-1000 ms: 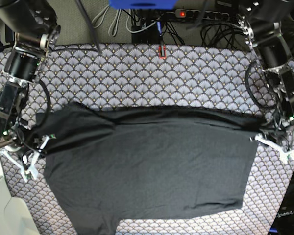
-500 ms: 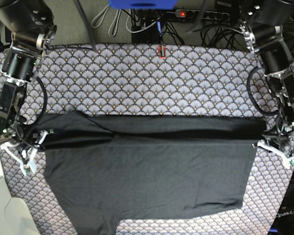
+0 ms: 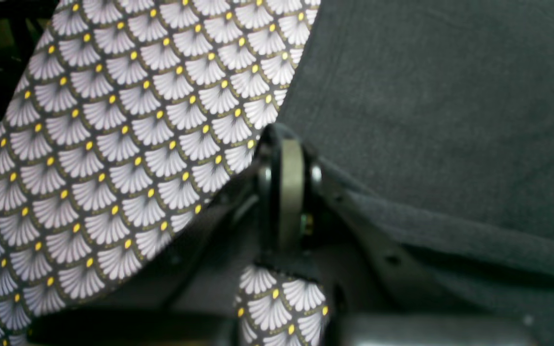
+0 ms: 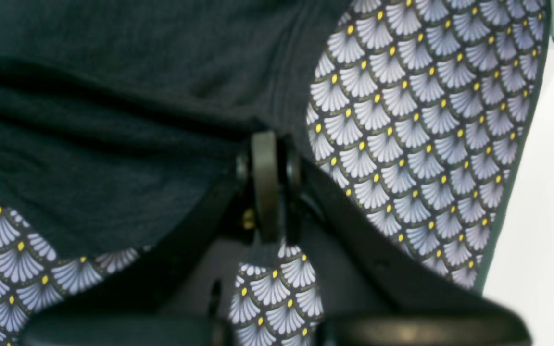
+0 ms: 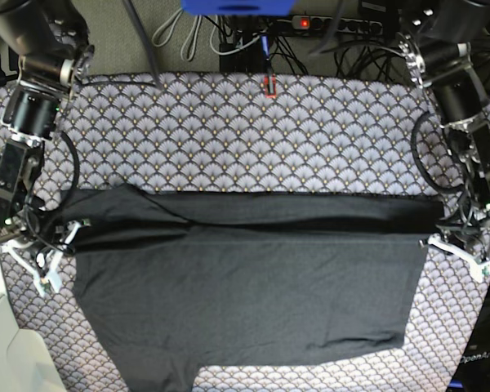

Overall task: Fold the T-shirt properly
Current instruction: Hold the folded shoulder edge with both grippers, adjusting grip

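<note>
The T-shirt [image 5: 245,286] lies spread across the near half of the tabletop [image 5: 245,131], on its patterned cloth cover, with the fabric short of its far edge raised and stretched into a taut band between the two arms. The left hand [image 5: 456,238] is closed on the shirt near its far corner at the right of the base view; its wrist view shows the jaws shut with dark fabric drawn up against them. The right hand [image 5: 53,241] is likewise closed near the opposite far corner, beside what appears to be a sleeve, though blur leaves that uncertain. Assessment: a lengthwise fold is in hand, the held fabric lifted and ready to be laid down. The next move calls for both hands to lower together, keeping the band level and taut, then release. The shirt's long axis runs left to right; which end holds the collar cannot be told.
</note>
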`<state>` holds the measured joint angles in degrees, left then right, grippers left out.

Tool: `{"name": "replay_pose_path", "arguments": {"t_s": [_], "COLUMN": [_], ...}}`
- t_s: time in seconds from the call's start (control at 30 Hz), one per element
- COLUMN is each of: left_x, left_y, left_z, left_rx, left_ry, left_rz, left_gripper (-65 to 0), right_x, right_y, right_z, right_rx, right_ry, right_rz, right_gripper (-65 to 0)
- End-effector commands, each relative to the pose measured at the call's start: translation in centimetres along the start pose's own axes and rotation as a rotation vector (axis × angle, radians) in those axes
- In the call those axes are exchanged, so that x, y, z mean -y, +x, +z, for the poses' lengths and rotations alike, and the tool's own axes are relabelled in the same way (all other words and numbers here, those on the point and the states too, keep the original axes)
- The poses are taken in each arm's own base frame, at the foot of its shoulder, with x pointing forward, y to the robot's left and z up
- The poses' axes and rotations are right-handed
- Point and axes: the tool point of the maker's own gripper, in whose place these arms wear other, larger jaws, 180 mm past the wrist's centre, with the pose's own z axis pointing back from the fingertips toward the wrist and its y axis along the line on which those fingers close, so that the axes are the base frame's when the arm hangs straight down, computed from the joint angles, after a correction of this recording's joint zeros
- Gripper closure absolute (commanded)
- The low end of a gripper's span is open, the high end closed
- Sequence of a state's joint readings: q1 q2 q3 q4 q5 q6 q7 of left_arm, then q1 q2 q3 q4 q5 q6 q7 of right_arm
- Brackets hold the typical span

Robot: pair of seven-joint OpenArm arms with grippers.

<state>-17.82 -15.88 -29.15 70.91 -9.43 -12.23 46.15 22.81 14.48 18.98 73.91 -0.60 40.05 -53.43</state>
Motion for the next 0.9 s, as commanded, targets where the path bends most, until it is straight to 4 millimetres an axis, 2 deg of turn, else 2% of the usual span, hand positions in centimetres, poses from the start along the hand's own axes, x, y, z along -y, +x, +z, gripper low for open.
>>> {"name": "replay_pose_path", "arguments": {"t_s": [0.0, 0.17, 0.23, 0.43, 0.63, 0.73, 0.87], "left_x": [-0.3, -0.4, -0.4, -0.5, -1.0, -1.3, -1.8], "left_y": [2.5, 2.2, 2.3, 2.1, -1.1, -3.0, -4.4], "left_z": [0.5, 0.5, 0.5, 0.5, 0.5, 0.5, 0.7], "left_rx": [0.064, 0.059, 0.062, 0.058, 0.004, -0.004, -0.002], "left_ry": [0.005, 0.005, 0.005, 0.006, 0.011, 0.017, 0.026], "left_rz": [-0.005, -0.005, -0.006, -0.009, -0.018, -0.020, -0.026], "left_gripper": [-3.5, -25.0, -29.0, -28.9, -28.9, -28.9, -28.9], "right_x": [1.3, 1.2, 1.2, 1.1, 0.9, 0.4, -0.6], "right_y": [1.9, 1.7, 1.5, 1.3, -1.1, -1.9, -2.3], "right_z": [0.8, 0.8, 0.8, 0.7, 1.1, 1.9, 2.4], "right_rx": [0.054, 0.048, 0.045, 0.039, -0.018, -0.011, 0.000], "right_ry": [-0.027, -0.025, -0.024, -0.023, -0.035, -0.049, -0.047], "right_rz": [0.004, 0.004, 0.004, 0.004, 0.011, 0.035, 0.048], "right_gripper": [-1.3, -15.4, -20.9, -27.5, -30.2, -30.2, -30.2]}}
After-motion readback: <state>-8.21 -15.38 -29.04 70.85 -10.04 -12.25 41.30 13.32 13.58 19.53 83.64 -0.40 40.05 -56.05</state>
